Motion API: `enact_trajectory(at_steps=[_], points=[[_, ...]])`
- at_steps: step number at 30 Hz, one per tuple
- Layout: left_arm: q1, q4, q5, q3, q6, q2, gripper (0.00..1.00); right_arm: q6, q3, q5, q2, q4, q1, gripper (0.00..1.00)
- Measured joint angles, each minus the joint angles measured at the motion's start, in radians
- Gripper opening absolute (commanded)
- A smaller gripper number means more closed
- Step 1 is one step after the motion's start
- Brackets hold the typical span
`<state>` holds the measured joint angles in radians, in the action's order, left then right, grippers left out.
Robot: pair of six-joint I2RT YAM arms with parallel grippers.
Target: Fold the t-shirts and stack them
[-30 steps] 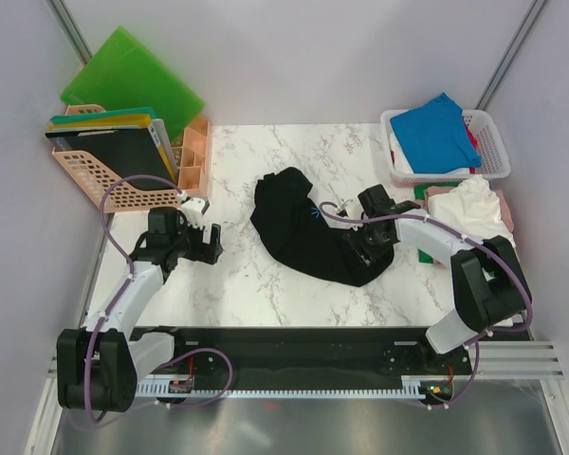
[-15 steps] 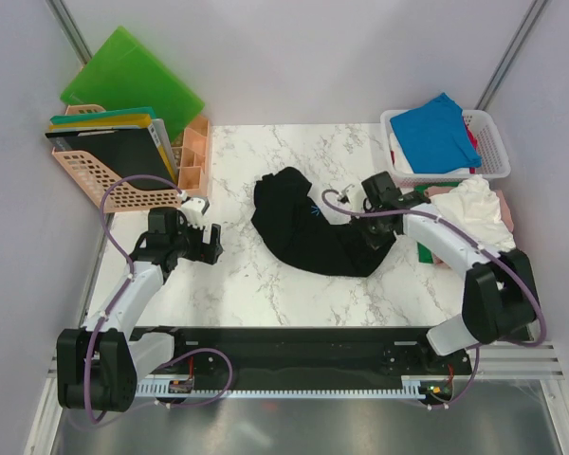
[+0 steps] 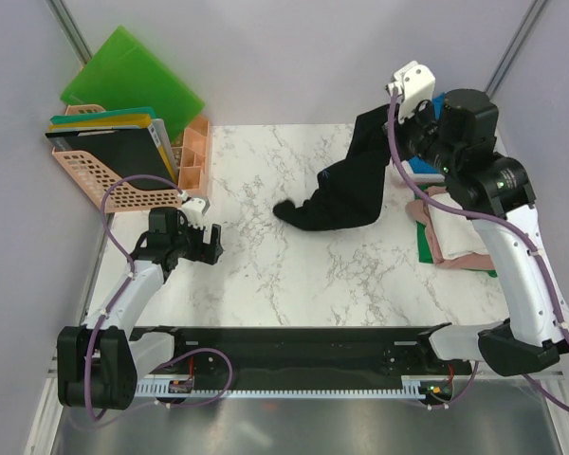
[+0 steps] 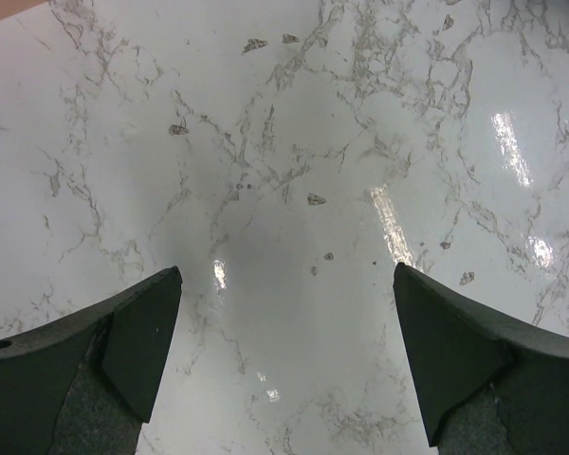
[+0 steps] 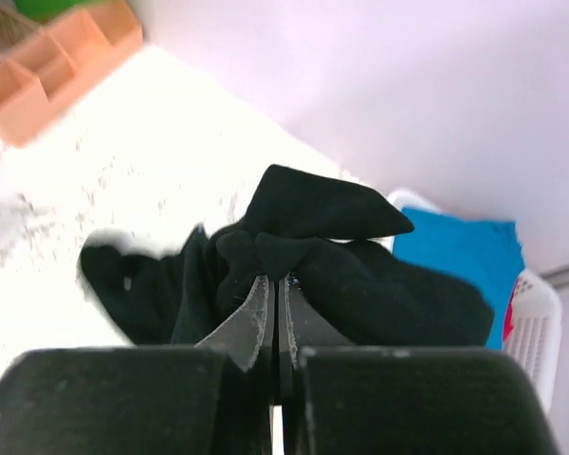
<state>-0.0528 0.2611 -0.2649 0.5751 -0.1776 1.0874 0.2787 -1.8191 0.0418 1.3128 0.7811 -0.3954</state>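
Your right hand (image 5: 275, 282) is clamped on a bunch of the black t-shirt (image 3: 346, 190), which looks limp and light, so probably take its low hem with your left hand (image 4: 286, 275), whose fingers stand apart.

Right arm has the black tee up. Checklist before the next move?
1. Right fingers shut on large black cloth t-shirt: ok.
2. Shirt lifted fully off white marble table: not ok, its lower end lies on the marble.
3. Left fingers open and empty: ok.
4. Free corner showing for the left side to take: cannot tell, the cloth hangs bunched.
5. Shirt clear of white plastic basket holding a bright blue cloth t-shirt: cannot tell.
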Motion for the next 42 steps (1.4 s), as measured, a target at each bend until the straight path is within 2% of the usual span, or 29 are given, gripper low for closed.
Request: enact_trajectory(at_steps=[4, 12, 16, 23, 29, 32, 34, 37, 42], points=[[0.0, 0.0, 0.0, 0.0, 0.0, 0.0, 1.0, -0.022, -0.098, 0.021, 0.021, 0.001, -0.002, 0.0], [0.0, 0.0, 0.0, 0.0, 0.0, 0.0, 1.0, -0.018, -0.051, -0.019, 0.042, 0.017, -0.061, 0.0], [0.0, 0.0, 0.0, 0.0, 0.0, 0.0, 1.0, 0.0, -0.007, -0.11, 0.035, 0.007, -0.06, 0.0], [0.0, 0.0, 0.0, 0.0, 0.0, -0.002, 1.0, 0.044, 0.192, -0.316, -0.042, -0.041, -0.055, 0.0], [0.0, 0.0, -0.01, 0.0, -0.005, -0.001, 1.0, 0.047, 0.261, -0.42, -0.064, -0.079, -0.047, 0.0], [0.0, 0.037, -0.094, 0.013, -0.051, 0.007, 1.0, 0.047, 0.309, -0.452, -0.076, -0.101, -0.047, 0.0], [-0.01, 0.098, -0.21, 0.051, -0.098, 0.05, 1.0, 0.047, 0.36, -0.467, -0.082, -0.118, -0.046, 0.0], [-0.063, 0.207, -0.336, 0.164, -0.17, 0.192, 1.0, 0.045, 0.423, -0.469, -0.081, -0.119, -0.045, 0.0], [-0.11, 0.317, -0.451, 0.375, -0.265, 0.405, 1.0, 0.038, 0.458, -0.47, -0.082, -0.117, -0.045, 0.0]])
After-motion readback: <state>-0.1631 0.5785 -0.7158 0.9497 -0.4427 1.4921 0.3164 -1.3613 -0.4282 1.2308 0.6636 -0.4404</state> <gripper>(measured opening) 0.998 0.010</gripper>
